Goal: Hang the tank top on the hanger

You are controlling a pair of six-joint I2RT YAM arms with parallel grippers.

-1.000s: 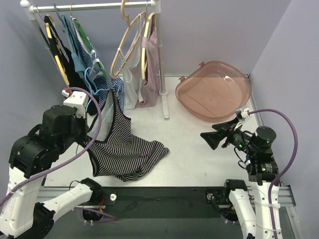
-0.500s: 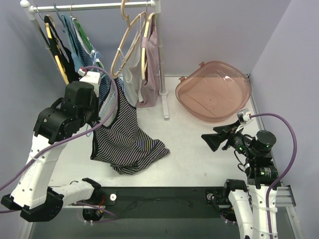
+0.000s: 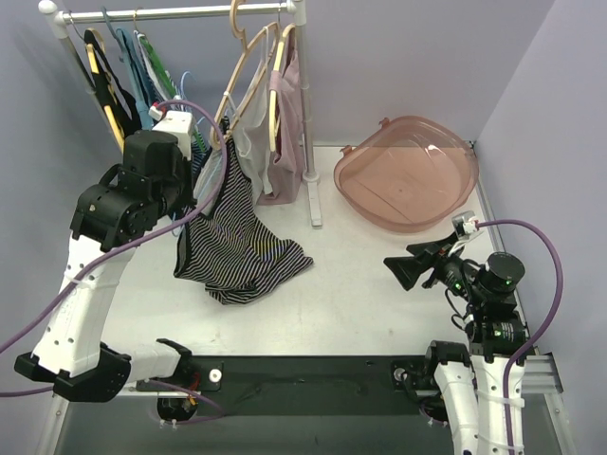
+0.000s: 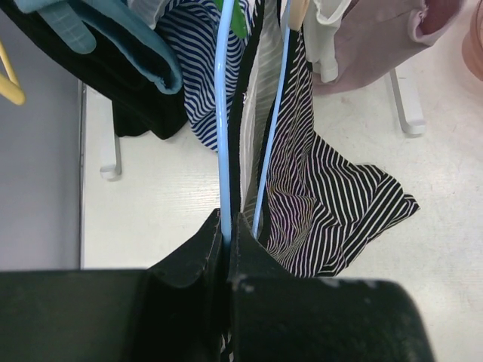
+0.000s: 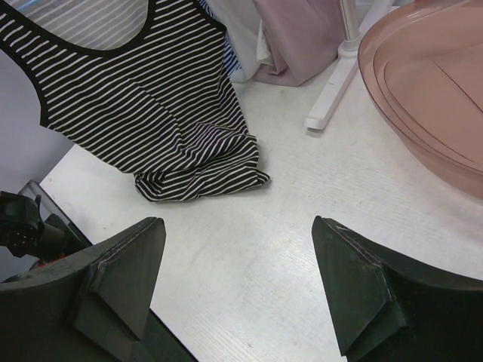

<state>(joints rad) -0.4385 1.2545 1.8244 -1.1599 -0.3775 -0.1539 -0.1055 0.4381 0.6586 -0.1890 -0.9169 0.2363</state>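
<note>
My left gripper [image 4: 226, 230] is shut on one rod of the pale-blue hanger [image 4: 223, 113]. It holds the hanger up beside the clothes rail. The black-and-white striped tank top [image 4: 324, 196] hangs from the hanger, and its lower part lies bunched on the table [image 3: 237, 246]. In the top view the left gripper [image 3: 194, 152] is mostly hidden under its wrist. My right gripper [image 3: 398, 268] is open and empty well above the table at the right. The tank top also shows in the right wrist view [image 5: 143, 98], far ahead of the right gripper [image 5: 238, 249].
A clothes rail [image 3: 180, 13] at the back holds a black garment [image 4: 113, 83], a blue-and-white striped garment [image 4: 192, 53], pale garments and tan wooden hangers [image 3: 242, 90]. Its white post [image 3: 311, 142] stands mid-table. A pink basin [image 3: 408, 175] lies at the back right.
My left arm has risen and moved back toward the rail with the hanger. The tank top has been pulled up and back, with less of it on the table. The right arm has barely moved.
</note>
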